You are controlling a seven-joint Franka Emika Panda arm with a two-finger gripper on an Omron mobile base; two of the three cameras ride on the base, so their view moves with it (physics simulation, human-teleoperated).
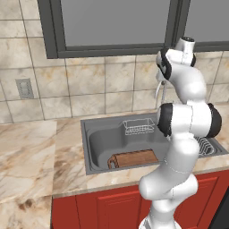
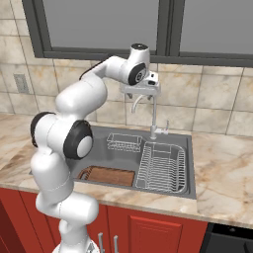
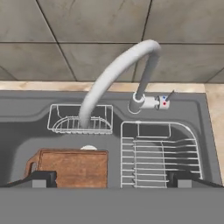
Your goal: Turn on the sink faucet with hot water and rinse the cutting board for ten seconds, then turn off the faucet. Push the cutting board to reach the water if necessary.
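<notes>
**Gripper high over the faucet, board lying in the basin**

The white arm is stretched up and forward, and the gripper (image 2: pixel 145 89) hangs above the arch of the sink faucet (image 2: pixel 146 109), close to the top of the spout and in front of the tiled wall below the window. In the hand view the two dark finger tips (image 3: pixel 40 179) sit far apart at the bottom corners, so the jaws are spread wide with nothing between them.

Down below, the sink (image 3: pixel 209 131) takes up the counter's cut-out, dark grey with a broad flat rim. The faucet (image 3: pixel 114 70) rises from its small base on the back rim, arches up and comes down with its mouth over the back of the basin, just in front of a small wire basket (image 3: pixel 80 119). A little handle piece (image 3: pixel 162 102) with a red and a blue dot sticks out beside the base.

The cutting board (image 3: pixel 72 167) lies flat on the basin floor on the near left side, reddish-brown, handle cut-out toward the left. A pale drain (image 3: pixel 89 148) peeks out just behind its back edge. The wire dish rack (image 3: pixel 159 155) fills the right part of the basin, beside the board.

From the left base camera the board (image 1: pixel 133 158) shows at the near edge of the sink (image 1: pixel 87 150), with the arm crossing in front of the right half.
</notes>
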